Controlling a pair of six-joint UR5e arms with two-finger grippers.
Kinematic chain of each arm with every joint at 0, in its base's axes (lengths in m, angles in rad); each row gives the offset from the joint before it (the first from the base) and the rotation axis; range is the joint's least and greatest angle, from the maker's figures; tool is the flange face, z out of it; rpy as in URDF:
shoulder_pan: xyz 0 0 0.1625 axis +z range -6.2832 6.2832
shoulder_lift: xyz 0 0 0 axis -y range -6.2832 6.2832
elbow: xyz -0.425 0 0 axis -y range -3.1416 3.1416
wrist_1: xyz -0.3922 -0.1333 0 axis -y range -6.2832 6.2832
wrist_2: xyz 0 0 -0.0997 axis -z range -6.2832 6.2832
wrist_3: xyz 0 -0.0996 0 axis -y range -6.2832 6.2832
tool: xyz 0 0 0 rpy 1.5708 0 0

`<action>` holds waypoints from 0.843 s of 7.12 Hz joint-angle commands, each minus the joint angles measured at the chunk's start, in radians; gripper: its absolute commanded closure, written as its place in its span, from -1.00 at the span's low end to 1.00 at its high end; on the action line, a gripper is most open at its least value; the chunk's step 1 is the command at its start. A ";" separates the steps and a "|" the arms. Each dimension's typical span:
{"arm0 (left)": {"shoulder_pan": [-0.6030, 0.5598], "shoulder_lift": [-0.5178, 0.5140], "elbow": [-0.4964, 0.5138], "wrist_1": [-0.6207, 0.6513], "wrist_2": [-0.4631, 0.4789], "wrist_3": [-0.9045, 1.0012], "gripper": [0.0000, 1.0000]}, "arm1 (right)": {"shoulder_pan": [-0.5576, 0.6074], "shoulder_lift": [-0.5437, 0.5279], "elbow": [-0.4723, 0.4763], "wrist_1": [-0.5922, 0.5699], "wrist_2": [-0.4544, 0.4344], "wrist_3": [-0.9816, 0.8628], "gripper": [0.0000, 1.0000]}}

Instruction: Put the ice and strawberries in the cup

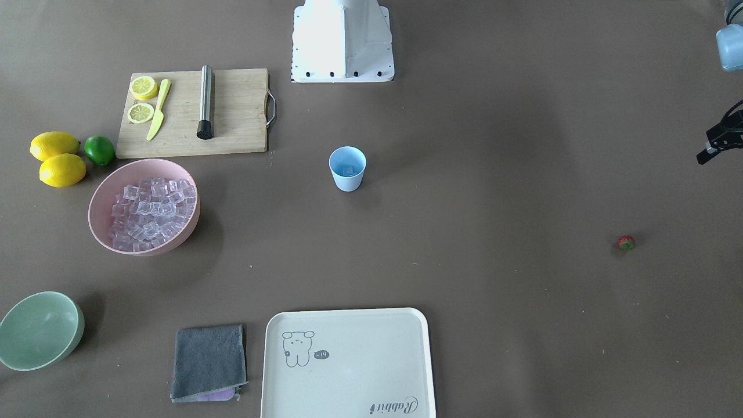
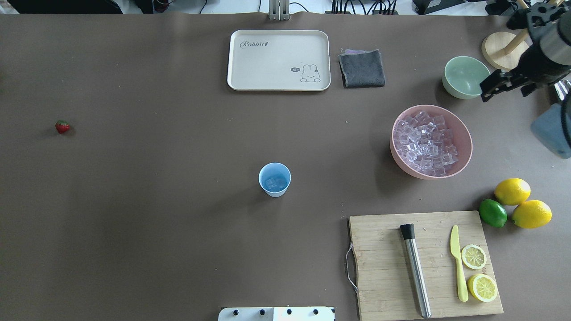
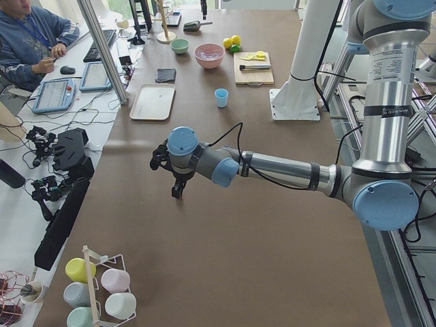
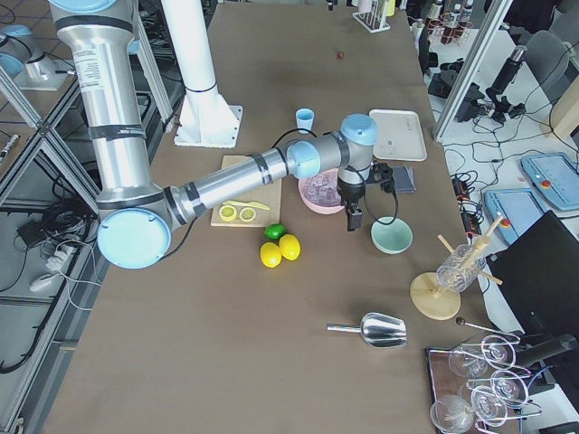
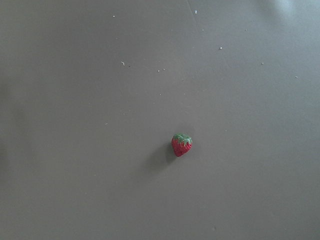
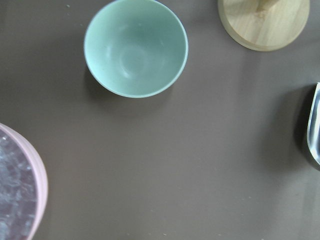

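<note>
The light-blue cup [image 2: 274, 191] stands upright mid-table with a little ice [image 2: 275, 182] in its bottom. More ice [image 2: 426, 142] fills the pink bowl [image 2: 464, 133]. One small red strawberry [image 2: 62, 126] lies alone on the bare table far from the cup, and shows just right of centre in the left wrist view [image 5: 181, 144]. My left gripper [image 1: 705, 146] hovers above the table near the strawberry, fingers apart and empty. My right gripper [image 2: 504, 91] hangs open and empty between the pink bowl and the pale green bowl [image 2: 464, 76].
A wooden cutting board [image 2: 383, 267] carries a metal muddler [image 2: 415, 272], a yellow knife [image 2: 457, 263] and two lemon pieces. Two lemons [image 2: 522, 203] and a lime [image 2: 492, 213] lie beside it. A tray [image 2: 250, 60] and grey cloth [image 2: 362, 67] sit at the far edge; a metal scoop [image 4: 380, 330] lies beyond the green bowl.
</note>
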 commanded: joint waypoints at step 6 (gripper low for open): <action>0.234 -0.138 0.226 -0.236 0.192 -0.163 -0.97 | 0.197 -0.207 -0.051 0.000 0.013 -0.284 -1.00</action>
